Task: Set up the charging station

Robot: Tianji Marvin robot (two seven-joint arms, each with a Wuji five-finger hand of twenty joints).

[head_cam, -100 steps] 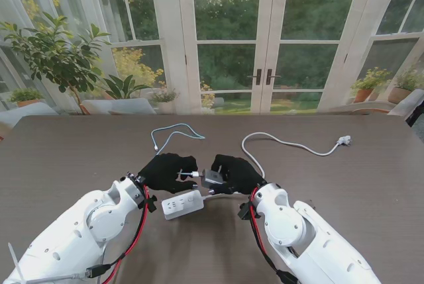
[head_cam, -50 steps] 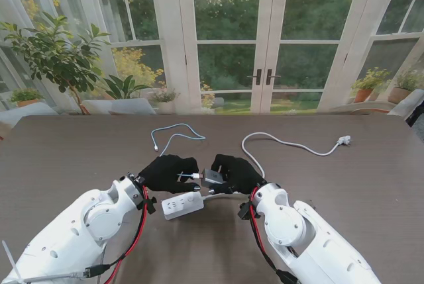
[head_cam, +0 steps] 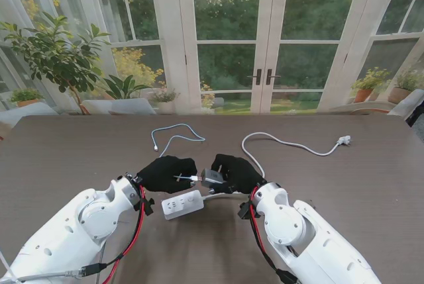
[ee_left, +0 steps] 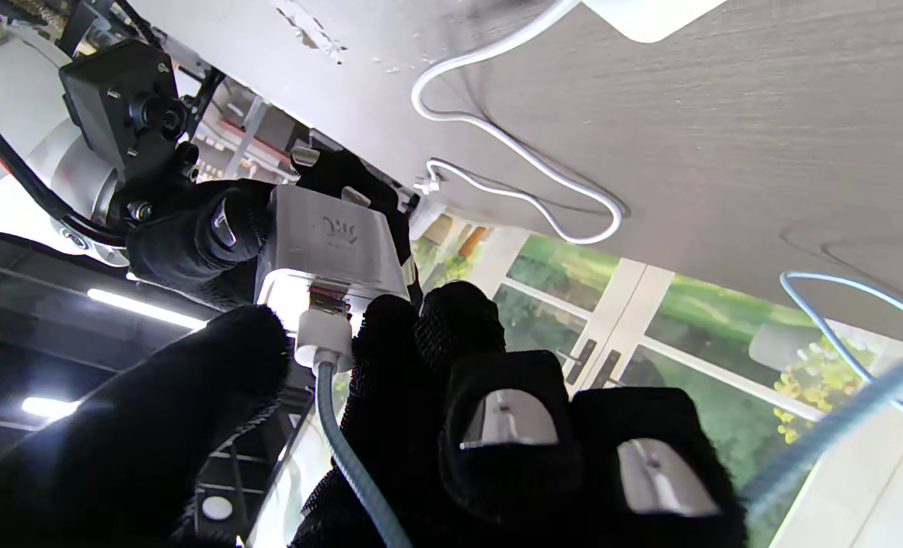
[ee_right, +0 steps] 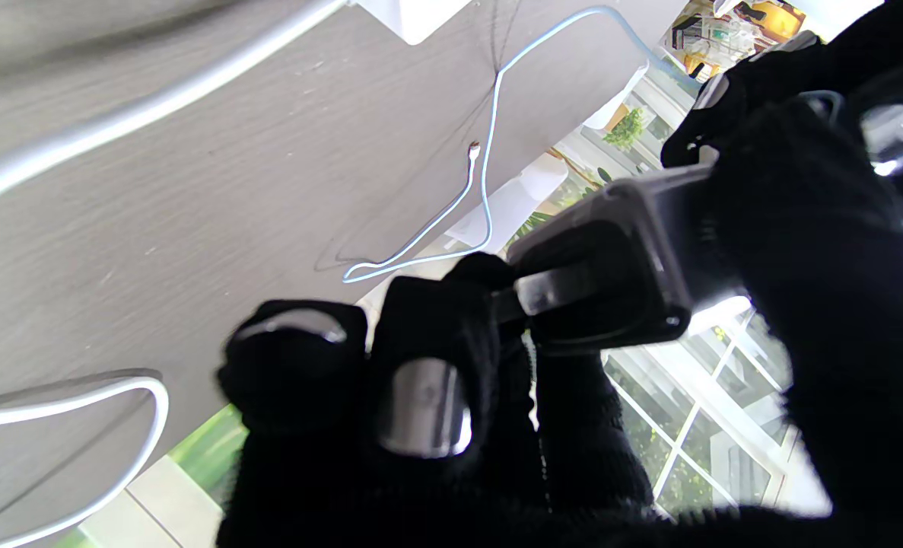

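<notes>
Hands meeting just beyond the white power strip (head_cam: 182, 204), plugging cable into charger.
Left hand (head_cam: 167, 172) pinches the USB plug (ee_left: 323, 339) at the port; right hand (head_cam: 235, 172) grips the charger (ee_left: 331, 242). Next, probably drawing the plug back from the charger.

My left hand (head_cam: 167, 172) and right hand (head_cam: 235, 172) both wear black knitted cloth, matt and faintly fuzzy, with small shiny metal plates set on the fingertips (ee_left: 508, 417). The charger block (ee_left: 329, 247) pinched between them looks like smooth silver-grey plastic with a dull sheen. The plug (ee_left: 324, 340) meeting it is glossy white plastic, and its cable (ee_left: 348, 457) has a grey-blue woven look. The power strip (head_cam: 183, 204), just nearer to me than the charger block, is smooth white plastic, as is its cord (head_cam: 291, 143). The table (head_cam: 73, 151) beneath is dark brown wood grain, matt. My forearm shells (head_cam: 79, 228) are glossy white plastic.
</notes>
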